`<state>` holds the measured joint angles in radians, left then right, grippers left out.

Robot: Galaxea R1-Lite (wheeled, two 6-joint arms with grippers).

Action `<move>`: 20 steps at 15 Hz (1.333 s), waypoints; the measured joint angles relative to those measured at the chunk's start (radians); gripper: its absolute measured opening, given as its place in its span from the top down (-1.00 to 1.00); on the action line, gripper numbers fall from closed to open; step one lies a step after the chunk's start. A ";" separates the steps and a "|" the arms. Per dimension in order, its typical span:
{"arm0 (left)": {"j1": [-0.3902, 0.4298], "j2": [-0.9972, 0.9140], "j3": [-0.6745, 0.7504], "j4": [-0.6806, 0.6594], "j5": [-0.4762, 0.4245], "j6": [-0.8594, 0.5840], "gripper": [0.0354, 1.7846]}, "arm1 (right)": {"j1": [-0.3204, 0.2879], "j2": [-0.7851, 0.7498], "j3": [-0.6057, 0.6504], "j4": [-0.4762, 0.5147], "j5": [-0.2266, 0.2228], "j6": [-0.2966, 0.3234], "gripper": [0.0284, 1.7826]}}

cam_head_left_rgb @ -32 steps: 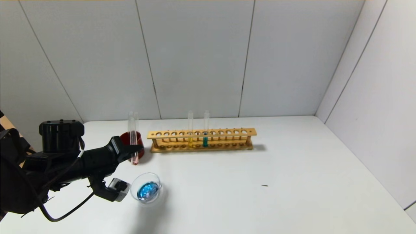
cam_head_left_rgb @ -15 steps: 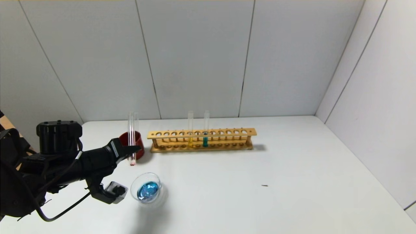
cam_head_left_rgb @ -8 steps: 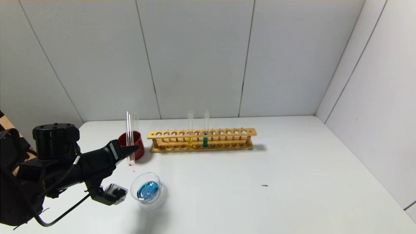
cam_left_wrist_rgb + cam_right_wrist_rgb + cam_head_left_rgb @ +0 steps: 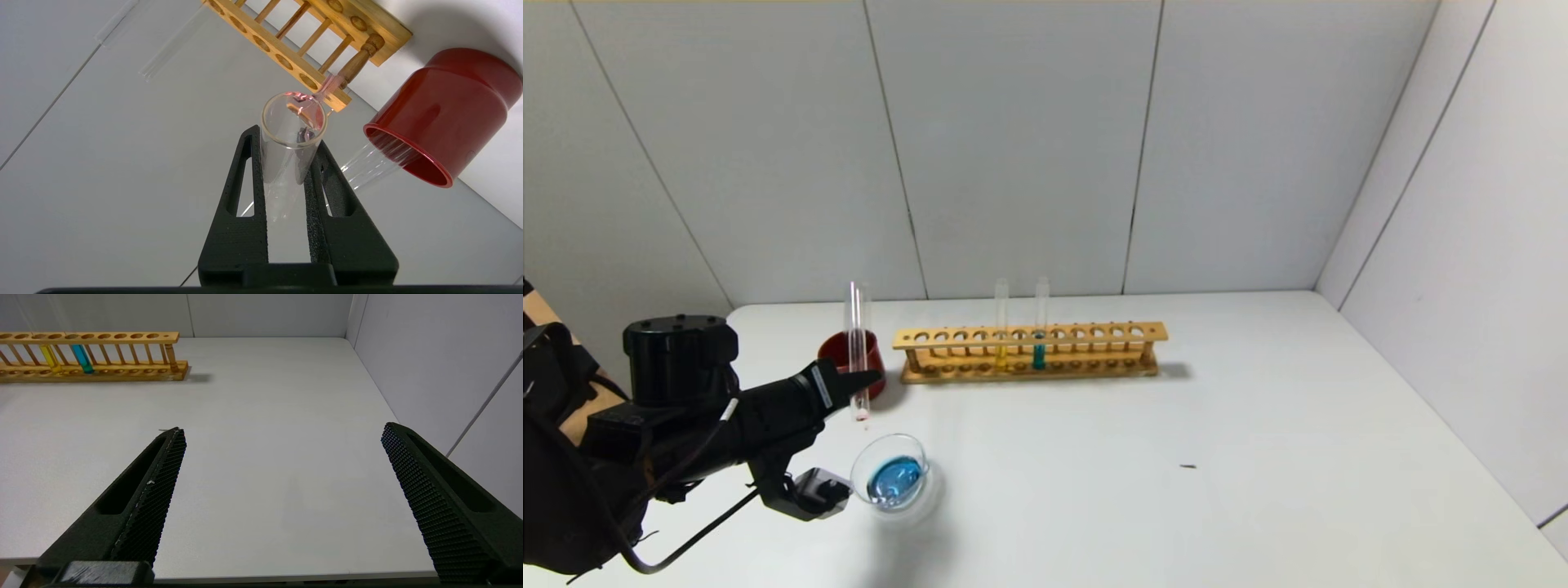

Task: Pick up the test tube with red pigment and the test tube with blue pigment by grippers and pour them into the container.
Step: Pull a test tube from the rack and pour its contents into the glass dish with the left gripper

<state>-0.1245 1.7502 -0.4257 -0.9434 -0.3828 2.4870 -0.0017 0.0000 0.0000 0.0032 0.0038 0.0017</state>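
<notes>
Red-pigment tube (image 4: 858,359) — shifted right, nearer container (image 4: 890,474)

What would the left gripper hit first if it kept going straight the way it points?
Probably the wooden rack. The left gripper, shut on the near-empty red tube, points past the cup toward the rack's left end. Depth is unclear, so it might still catch the cup.

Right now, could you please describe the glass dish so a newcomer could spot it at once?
Start at the wooden rack at the table's back, then come forward past the red cup off its left end. The dish sits nearer still, beside the left tool: low, round, clear, the only vessel holding a blue pool.
</notes>
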 joint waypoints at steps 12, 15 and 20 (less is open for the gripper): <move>-0.064 0.033 0.003 -0.103 0.085 0.026 0.68 | 0.000 0.000 0.000 0.000 0.000 0.000 -0.96; -0.066 0.029 0.010 -0.119 0.085 0.033 0.68 | 0.000 0.000 0.000 0.000 0.000 0.000 -0.96; -0.065 0.006 0.029 -0.129 0.084 0.058 0.68 | 0.000 0.000 0.000 0.000 0.000 0.000 -0.96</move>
<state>-0.1894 1.7564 -0.3964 -1.0723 -0.2987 2.5449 -0.0017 0.0000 0.0000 0.0028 0.0043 0.0017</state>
